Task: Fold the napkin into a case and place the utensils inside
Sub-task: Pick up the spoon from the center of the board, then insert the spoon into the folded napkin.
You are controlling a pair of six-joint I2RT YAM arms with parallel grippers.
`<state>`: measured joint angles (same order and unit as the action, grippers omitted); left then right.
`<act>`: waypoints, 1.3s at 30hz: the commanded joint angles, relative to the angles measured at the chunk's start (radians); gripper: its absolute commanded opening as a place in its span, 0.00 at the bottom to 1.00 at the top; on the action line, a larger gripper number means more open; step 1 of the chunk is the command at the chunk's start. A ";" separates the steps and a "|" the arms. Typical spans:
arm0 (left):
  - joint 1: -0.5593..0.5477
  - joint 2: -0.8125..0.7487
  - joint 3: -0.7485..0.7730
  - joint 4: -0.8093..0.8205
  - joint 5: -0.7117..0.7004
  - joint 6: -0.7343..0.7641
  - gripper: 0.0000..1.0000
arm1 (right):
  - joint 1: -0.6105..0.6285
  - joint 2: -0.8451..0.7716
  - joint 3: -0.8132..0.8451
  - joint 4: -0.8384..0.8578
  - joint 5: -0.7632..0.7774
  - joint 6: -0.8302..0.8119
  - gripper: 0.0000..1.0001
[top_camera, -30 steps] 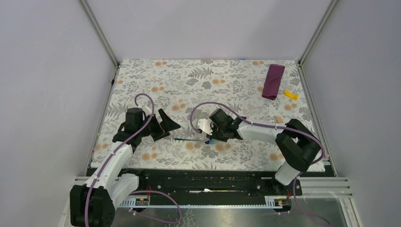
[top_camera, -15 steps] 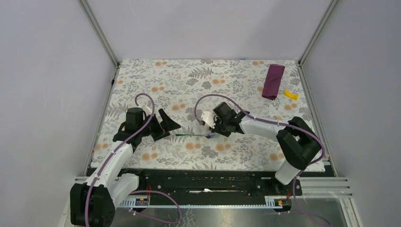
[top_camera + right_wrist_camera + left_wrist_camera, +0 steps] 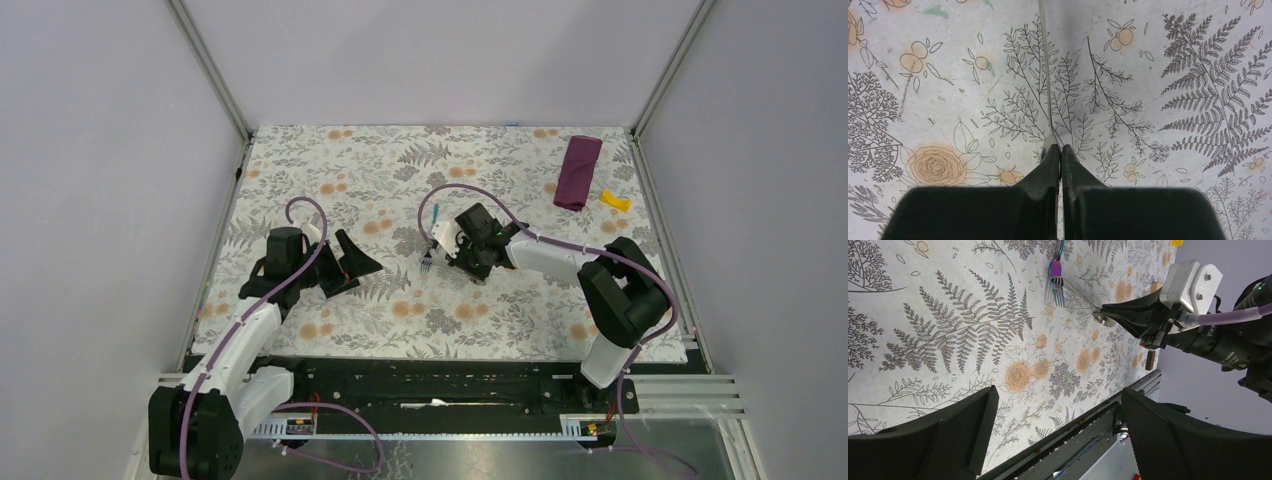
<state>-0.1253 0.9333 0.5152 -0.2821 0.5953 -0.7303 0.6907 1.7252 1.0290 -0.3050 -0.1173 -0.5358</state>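
The napkin (image 3: pixel 578 172) lies folded as a narrow dark purple case at the far right of the table. My right gripper (image 3: pixel 452 258) is low over the cloth near the middle, shut on the silver spoon (image 3: pixel 1080 294) close to its bowl. The spoon's thin handle (image 3: pixel 1045 75) runs away from the jaws. The iridescent fork (image 3: pixel 430 245) lies just left of that gripper, its tines (image 3: pixel 1058 292) under the spoon's handle. My left gripper (image 3: pixel 350 265) stands open and empty at the left, well apart from both utensils.
A small yellow piece (image 3: pixel 615 200) lies right of the case. A small brown block (image 3: pixel 1150 360) sits beyond the right arm. The floral tablecloth (image 3: pixel 330 160) covers the table, with frame posts at the back corners and a metal rail (image 3: pixel 1088 420) along the near edge.
The right gripper closed on the spoon and moved away from the near edge. The fork swung from lying sideways to pointing toward the near edge. The left arm stayed still.
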 commanded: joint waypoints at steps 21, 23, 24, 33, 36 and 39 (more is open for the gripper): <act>0.003 0.052 0.030 0.101 0.059 0.015 0.99 | -0.437 -0.239 -0.135 0.032 -0.486 0.731 0.00; 0.003 0.058 0.032 0.108 0.073 0.020 0.99 | -0.549 -0.254 -0.156 0.036 -0.501 0.817 0.00; 0.002 0.062 0.032 0.111 0.084 0.023 0.99 | -0.619 -0.258 -0.167 0.040 -0.526 0.859 0.00; -0.032 0.101 0.065 0.129 0.168 0.051 0.99 | -0.945 -0.136 -0.022 0.013 -0.477 1.005 0.00; -0.054 0.100 0.086 0.121 0.174 0.058 0.99 | -0.965 0.004 0.155 -0.086 -0.474 0.945 0.00; -0.074 0.097 0.089 0.122 0.170 0.058 0.99 | -0.992 0.133 0.308 -0.208 -0.505 0.904 0.00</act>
<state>-0.1780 1.0367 0.5583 -0.2119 0.7307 -0.6979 -0.2722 1.7428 1.1683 -0.3798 -0.5884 0.4095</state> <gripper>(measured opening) 0.987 0.020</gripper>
